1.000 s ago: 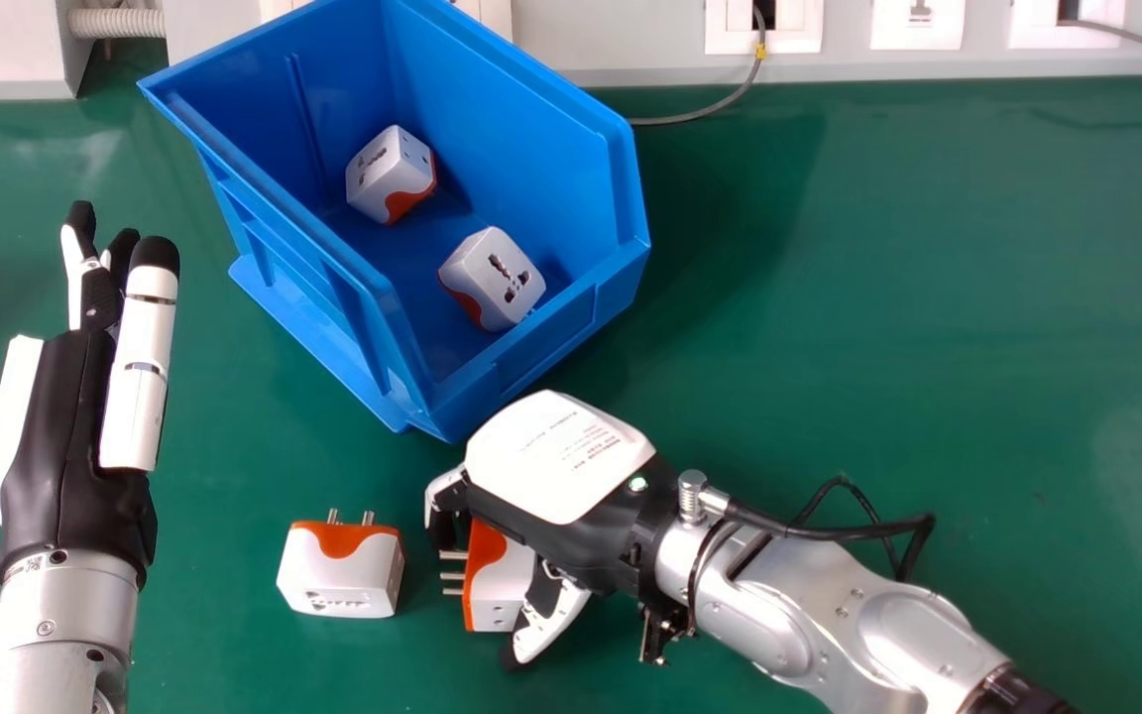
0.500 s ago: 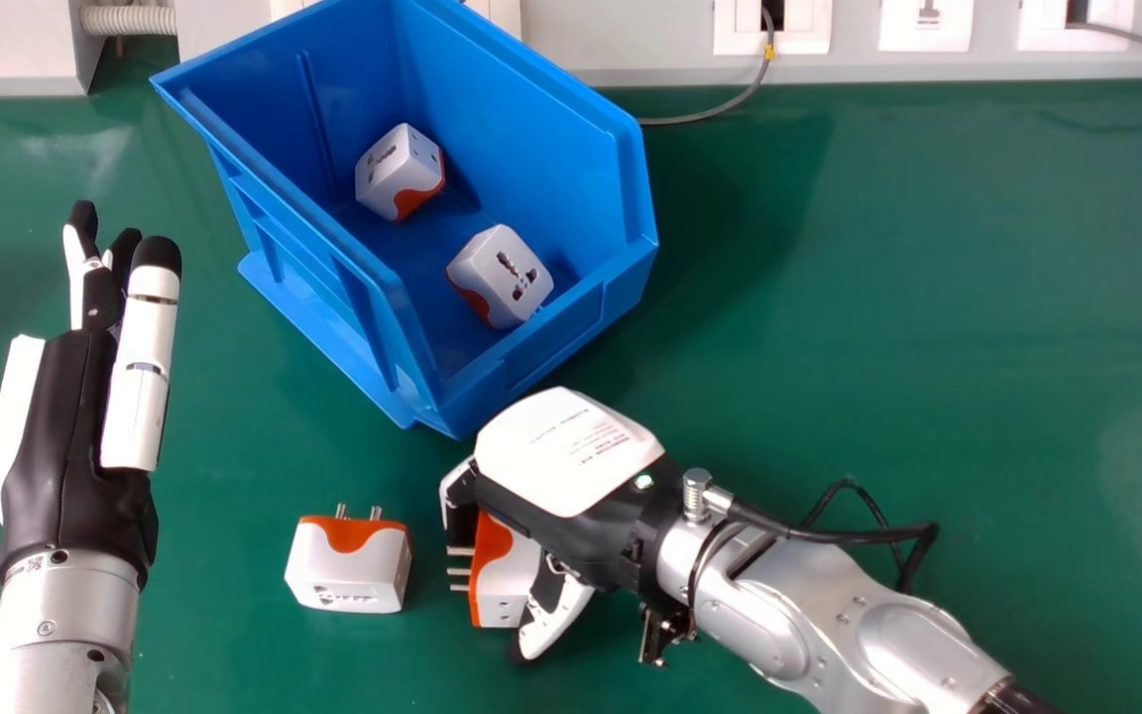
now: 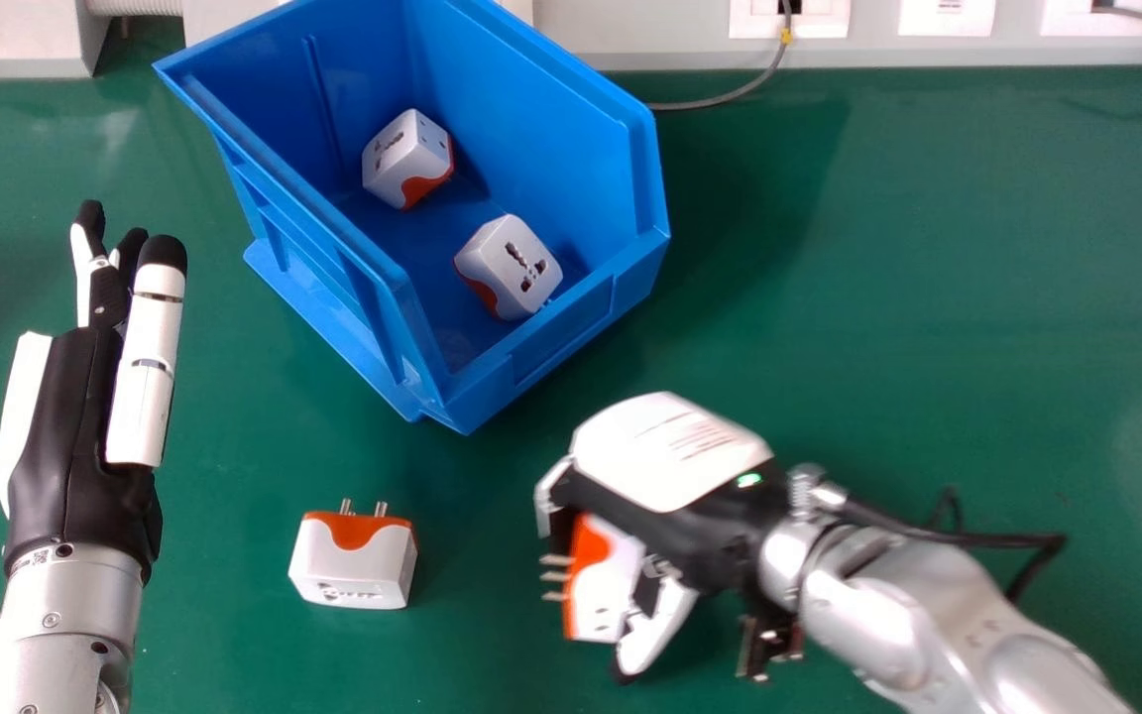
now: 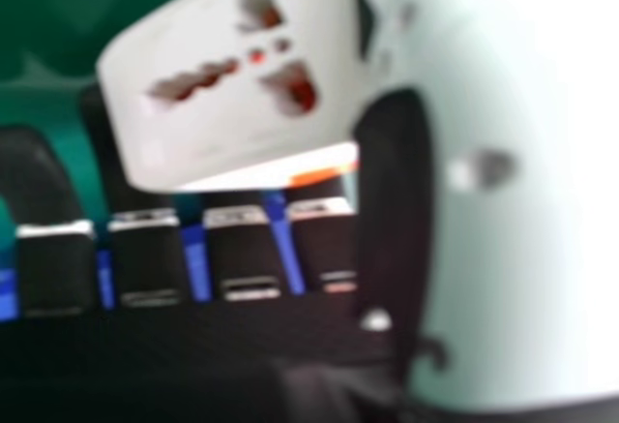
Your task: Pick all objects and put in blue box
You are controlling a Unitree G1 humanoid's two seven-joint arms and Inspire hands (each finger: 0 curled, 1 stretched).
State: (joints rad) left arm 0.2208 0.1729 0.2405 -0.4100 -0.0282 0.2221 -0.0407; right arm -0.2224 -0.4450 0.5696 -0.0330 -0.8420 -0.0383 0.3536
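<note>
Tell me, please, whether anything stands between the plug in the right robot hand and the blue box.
Only the near wall of the blue box itself, which the held plug in the right robot hand must probably clear. The loose plug lies left of that path.

As for the blue storage bin (image 3: 541, 129), is standing upright near the back edge of the counter (image 3: 878, 248), opening upward and dipping to a low lip. As for the farther travel adapter (image 3: 404, 149), white and orange, is lying inside, well back from that lip, showing slots and small holes. As for the nearer travel adapter (image 3: 521, 263), is lying just behind the lip, showing a slotted white face, hiding most of its orange. As for the loose travel adapter (image 3: 353, 565), is lying on the counter, apart from the bin's nearest corner, pointing metal prongs toward the back edge. As for the gripped travel adapter (image 3: 606, 590), is being held sideways, pointing three prongs toward the loose one.
</note>
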